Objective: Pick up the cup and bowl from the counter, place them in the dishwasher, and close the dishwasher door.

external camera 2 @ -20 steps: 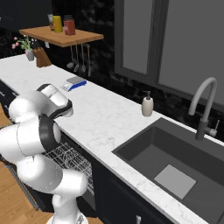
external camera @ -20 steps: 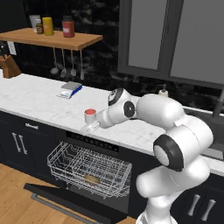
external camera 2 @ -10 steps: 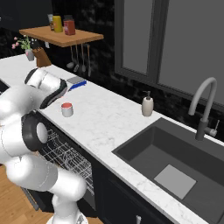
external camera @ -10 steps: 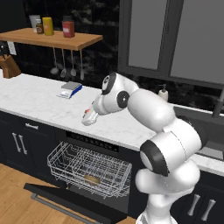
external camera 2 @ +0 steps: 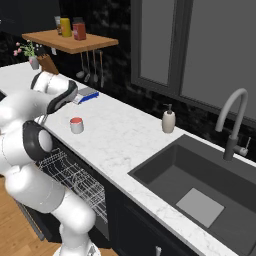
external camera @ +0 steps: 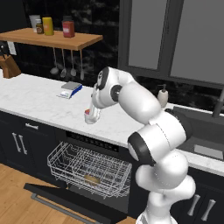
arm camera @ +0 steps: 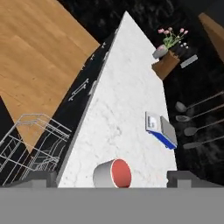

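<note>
Cup not yet picked up; bowl seems racked already.
Claw wide open, empty, short of cup on table. Tan bowl-like shape sits in dishwasher rack. Door down; cup loading and closing remain.

A home kitchen. A long marble surface tops dark cabinets, with a sink and curved tap set into it. Left of the sink, under the surface, a dishwasher stands open with its wire rack pulled out. Above that end, a wooden shelf carries jars, ladles hanging beneath.
</note>
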Controlling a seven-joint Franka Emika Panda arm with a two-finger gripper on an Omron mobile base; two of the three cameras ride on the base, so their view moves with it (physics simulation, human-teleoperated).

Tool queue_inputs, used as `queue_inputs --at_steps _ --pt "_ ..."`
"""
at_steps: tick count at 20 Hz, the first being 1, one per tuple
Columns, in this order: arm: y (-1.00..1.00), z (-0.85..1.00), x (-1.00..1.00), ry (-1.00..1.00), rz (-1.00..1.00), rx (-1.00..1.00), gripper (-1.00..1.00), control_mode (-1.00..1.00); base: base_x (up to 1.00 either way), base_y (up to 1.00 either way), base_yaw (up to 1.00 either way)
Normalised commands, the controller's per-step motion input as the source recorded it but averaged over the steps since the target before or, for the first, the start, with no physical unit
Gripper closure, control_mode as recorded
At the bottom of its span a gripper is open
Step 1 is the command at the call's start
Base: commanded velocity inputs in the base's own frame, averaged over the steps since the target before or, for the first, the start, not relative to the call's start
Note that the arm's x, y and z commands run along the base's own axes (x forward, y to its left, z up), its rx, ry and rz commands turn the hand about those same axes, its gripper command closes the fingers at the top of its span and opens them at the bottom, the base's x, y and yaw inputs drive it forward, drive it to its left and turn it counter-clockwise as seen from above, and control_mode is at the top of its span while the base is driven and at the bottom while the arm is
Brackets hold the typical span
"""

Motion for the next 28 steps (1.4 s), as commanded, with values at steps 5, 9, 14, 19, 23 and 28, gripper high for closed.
queue_inputs --at_steps 5,9,14,19,23,28 --pt "-0.32 0.26 0.01 0.10 0.20 -0.36 -1.00 -1.00 0.00 0.00 0.00" --pt "-0.36 0.53 0.05 0.03 0.21 -0.24 -1.00 -1.00 0.00 0.00 0.00" --pt "-0.35 0.34 0.14 0.22 0.09 -0.09 -1.00 -1.00 0.00 0.00 0.00" --pt "-0.18 0.26 0.25 0.37 0.00 0.00 -1.00 -1.00 0.00 0.00 0.00" --pt "-0.14 0.54 0.09 0.31 0.00 -0.04 -1.00 -1.00 0.00 0.00 0.00" --pt "-0.12 0.53 0.19 0.37 0.11 -0.06 -1.00 -1.00 0.00 0.00 0.00"
